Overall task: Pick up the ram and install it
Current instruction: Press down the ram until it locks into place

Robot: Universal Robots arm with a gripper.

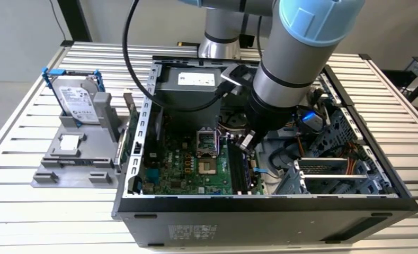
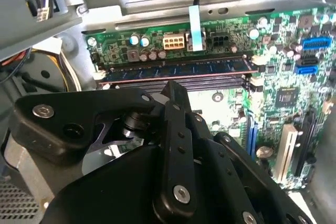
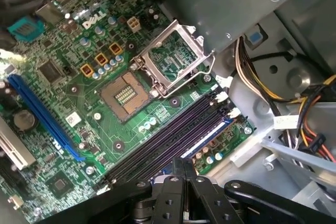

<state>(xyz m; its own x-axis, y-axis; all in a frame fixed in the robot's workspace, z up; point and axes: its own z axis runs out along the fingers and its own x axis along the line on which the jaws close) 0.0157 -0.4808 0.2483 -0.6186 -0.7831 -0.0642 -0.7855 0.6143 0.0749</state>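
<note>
The ram (image 2: 210, 68) is a long dark blue stick standing in the outermost of the black memory slots (image 3: 157, 148), nearest the motherboard's edge. In the first wrist view the ram (image 3: 212, 132) runs beside the empty slots. My gripper (image 1: 250, 144) reaches down inside the open computer case, over the slots. Its black fingers are shut together, and the gripper (image 2: 176, 85) has its tips right at the ram's top edge, near the middle of the ram's length. The gripper (image 3: 184, 162) shows only a thin seam between its fingers. I cannot tell whether the tips touch the ram.
The green motherboard (image 1: 187, 169) lies in the case with an open processor socket (image 3: 123, 95). A grey power supply (image 1: 191, 84) sits at the back and a drive cage (image 1: 336, 174) with cables toward the exterior view's right. A hard drive (image 1: 78, 103) stands in a grey holder (image 1: 74, 159) outside the case.
</note>
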